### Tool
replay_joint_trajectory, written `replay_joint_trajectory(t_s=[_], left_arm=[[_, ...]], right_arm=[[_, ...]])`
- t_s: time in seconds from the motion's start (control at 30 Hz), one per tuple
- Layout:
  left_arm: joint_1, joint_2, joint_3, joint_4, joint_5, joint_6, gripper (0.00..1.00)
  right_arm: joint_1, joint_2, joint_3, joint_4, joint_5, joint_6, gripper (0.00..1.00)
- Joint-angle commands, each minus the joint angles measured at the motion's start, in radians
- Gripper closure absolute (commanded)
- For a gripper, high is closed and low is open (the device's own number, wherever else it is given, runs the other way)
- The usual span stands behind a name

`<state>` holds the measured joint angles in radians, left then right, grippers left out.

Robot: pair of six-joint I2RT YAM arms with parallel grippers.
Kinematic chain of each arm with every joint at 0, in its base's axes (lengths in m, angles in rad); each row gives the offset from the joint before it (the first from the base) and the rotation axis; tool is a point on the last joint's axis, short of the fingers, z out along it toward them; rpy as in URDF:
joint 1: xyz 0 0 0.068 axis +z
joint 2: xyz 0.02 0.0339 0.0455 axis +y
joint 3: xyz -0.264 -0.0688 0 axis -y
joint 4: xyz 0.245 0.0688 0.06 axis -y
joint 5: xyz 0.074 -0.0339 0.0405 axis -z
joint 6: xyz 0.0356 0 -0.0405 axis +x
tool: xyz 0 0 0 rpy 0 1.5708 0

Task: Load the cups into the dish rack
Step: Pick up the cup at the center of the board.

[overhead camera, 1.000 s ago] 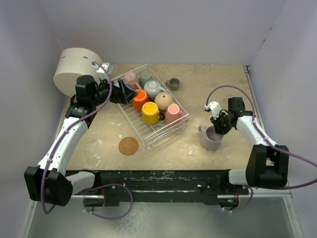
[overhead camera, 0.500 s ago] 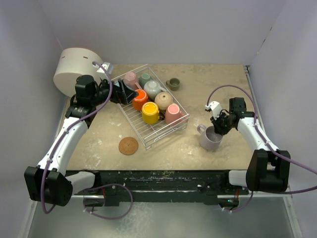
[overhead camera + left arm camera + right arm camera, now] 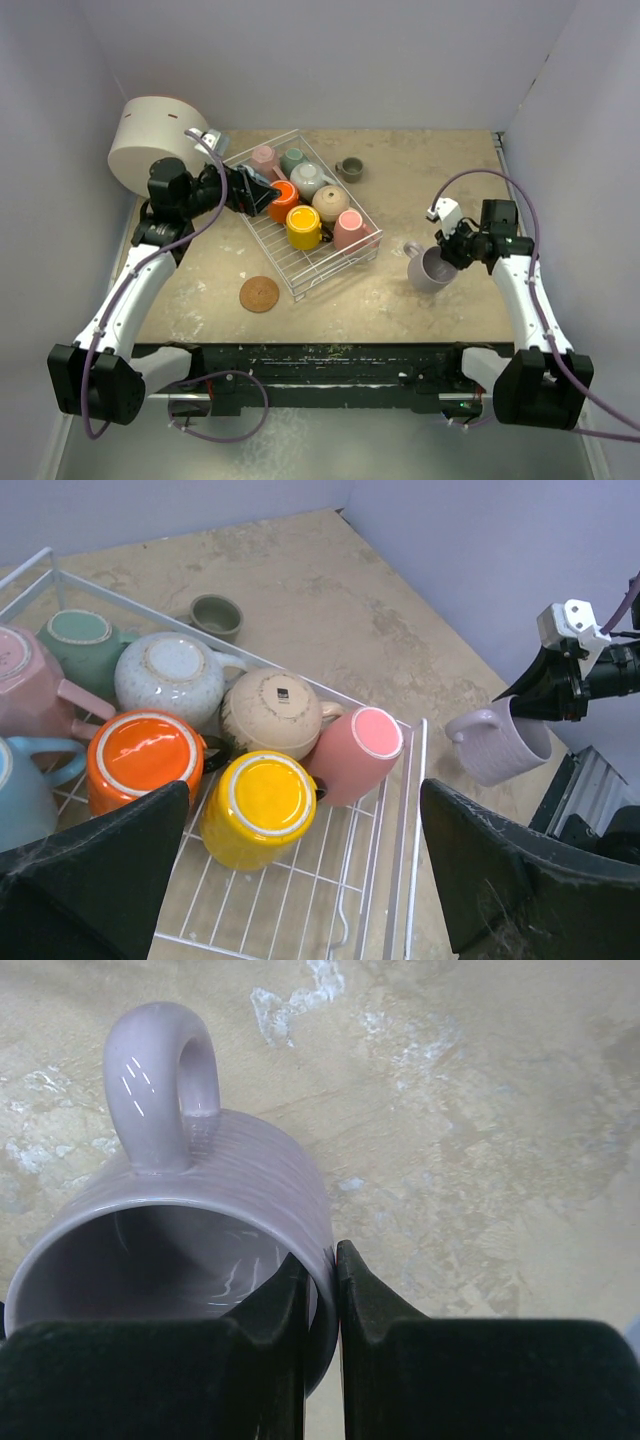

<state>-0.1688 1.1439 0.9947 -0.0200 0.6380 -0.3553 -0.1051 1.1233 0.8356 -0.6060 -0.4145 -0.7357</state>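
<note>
The right gripper (image 3: 322, 1260) is clenched on the rim of the lilac mug (image 3: 200, 1220), one finger inside the wall and one outside. The mug hangs tilted at the right of the table (image 3: 200, 270), well apart from the dish rack (image 3: 283, 255), its handle on the rack's side. Across the table, the left gripper (image 3: 256, 190) hovers over the rack's left end with its jaws spread wide, holding nothing. In the rack sit upturned mugs: orange (image 3: 145, 765), yellow (image 3: 262, 805), pink (image 3: 358, 750), beige (image 3: 270, 712), white (image 3: 172, 675), teal (image 3: 82, 645), another pink (image 3: 22, 680) and a light blue one (image 3: 20, 790). A small olive-grey cup (image 3: 349, 168) stands upright on the table just beyond the rack
</note>
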Motion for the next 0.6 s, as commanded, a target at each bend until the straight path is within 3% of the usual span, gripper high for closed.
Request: replay_joint_trajectory(t_s=[0.0,0.17,0.33,0.47,0.57], left_arm=[[0.009,-0.036,-0.010,0.127,0.098,0.030,0.01],[0.009,-0.031,-0.056,0.244,0.239,-0.069,0.01],[0.008,-0.068,-0.113,0.386,0.294,-0.237,0.01],[-0.022,-0.122,-0.210,0.626,0.261,-0.437,0.01],[-0.113,-0.159,-0.256,0.726,0.163,-0.478,0.01]], right_arm=[[-0.020,-0.085,0.097,-0.032,-0.082,-0.045,1.00],[-0.022,-0.094,0.203,-0.079,-0.122,-0.068,1.00],[-0.021,-0.043,0.378,-0.135,-0.240,-0.081,1.00],[-0.019,0.021,0.508,-0.201,-0.395,-0.078,1.00],[-0.019,0.073,0.587,-0.261,-0.544,-0.081,1.00]])
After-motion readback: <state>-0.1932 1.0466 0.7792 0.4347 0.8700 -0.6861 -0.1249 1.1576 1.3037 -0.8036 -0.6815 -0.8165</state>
